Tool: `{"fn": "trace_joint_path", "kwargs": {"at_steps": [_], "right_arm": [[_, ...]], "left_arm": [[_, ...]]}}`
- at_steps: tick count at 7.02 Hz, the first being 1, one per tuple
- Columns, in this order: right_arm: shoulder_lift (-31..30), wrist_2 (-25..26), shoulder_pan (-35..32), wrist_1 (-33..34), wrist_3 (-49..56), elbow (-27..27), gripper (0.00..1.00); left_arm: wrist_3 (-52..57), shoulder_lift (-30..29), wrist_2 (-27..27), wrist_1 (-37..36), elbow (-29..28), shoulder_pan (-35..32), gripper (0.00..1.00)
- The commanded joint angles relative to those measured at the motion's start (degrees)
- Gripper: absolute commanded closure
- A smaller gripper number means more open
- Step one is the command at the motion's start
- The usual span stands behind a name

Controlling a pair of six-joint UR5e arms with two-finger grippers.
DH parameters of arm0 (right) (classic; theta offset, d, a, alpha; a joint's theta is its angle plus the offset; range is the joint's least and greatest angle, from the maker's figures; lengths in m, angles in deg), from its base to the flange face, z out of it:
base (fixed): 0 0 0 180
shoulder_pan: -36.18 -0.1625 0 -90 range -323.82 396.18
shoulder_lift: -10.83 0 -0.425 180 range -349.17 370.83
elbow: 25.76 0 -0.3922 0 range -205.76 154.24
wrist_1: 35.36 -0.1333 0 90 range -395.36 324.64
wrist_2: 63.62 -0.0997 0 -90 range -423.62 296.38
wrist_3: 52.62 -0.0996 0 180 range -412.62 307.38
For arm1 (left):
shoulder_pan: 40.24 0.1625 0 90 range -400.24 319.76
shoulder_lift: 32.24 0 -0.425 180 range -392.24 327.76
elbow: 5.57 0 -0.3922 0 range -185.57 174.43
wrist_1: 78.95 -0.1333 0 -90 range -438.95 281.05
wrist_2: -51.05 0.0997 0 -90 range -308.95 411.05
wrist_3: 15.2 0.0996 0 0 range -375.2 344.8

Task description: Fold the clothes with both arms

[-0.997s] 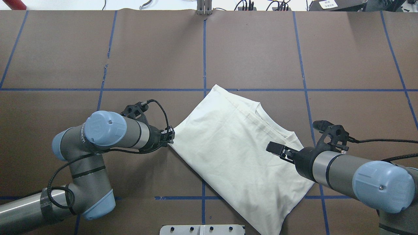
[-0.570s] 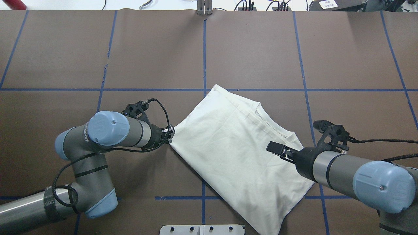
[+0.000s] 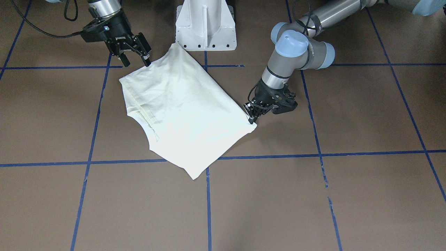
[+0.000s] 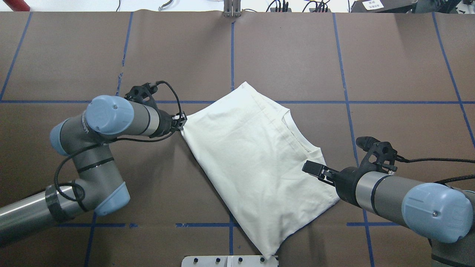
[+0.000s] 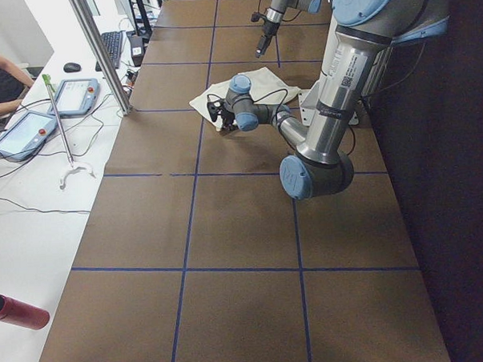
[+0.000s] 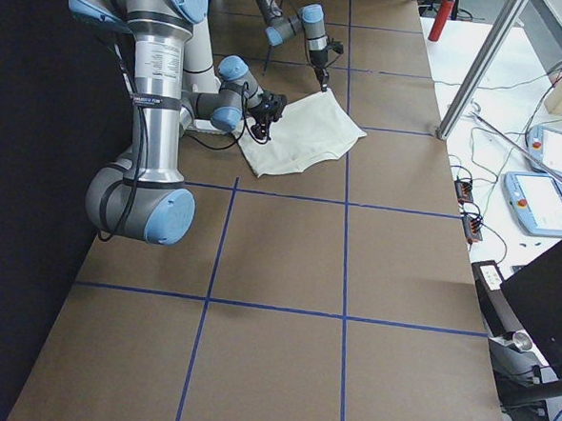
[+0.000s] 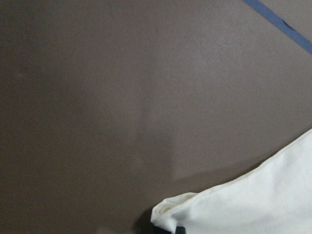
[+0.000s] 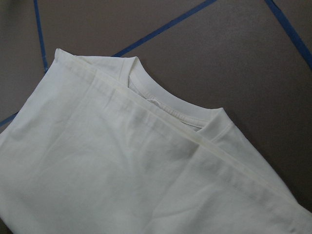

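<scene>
Cream-white shirt (image 3: 181, 111) lies folded, plain side up, on the brown table (image 3: 313, 195). Front-facing: left gripper (image 3: 251, 116) clamped on its corner. Overhead: right gripper (image 4: 310, 168), jaws apart, above the shirt's right edge beside the collar (image 4: 298, 137). Left wrist: pinched corner, bottom right.

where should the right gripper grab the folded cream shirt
Probably the cream-white folded shirt at its corner just past the neckline, nearest the open right gripper. Come in from the robot's right, low over the bare brown table. The stacked layers there end in a flat, free edge facing that arm, and the left gripper pinches the corner across from it.
</scene>
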Motion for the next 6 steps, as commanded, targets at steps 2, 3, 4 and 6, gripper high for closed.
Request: {"fn": "trace_joint_path", "kwargs": {"at_steps": [2,3,4,6], "right_arm": [[3.8,0.0,0.2,0.1,0.0,1.1,0.0],[4.5,0.0,0.4,0.1,-0.1,1.8,0.0],[7.9,0.0,0.5,0.2,-3.0,5.3,0.0],[15.5,0.1,0.6,0.7,-7.9,13.3,0.05]], "left_arm": [[4.7,-18.6,-0.2,12.2,-29.9,-10.5,1.0],[4.9,-20.3,-0.3,14.9,-33.4,-11.3,0.96],[4.6,-20.0,-0.5,15.6,-29.8,-11.2,0.68],[1.9,-9.8,-7.0,13.5,-13.0,-9.8,0.65]]}}
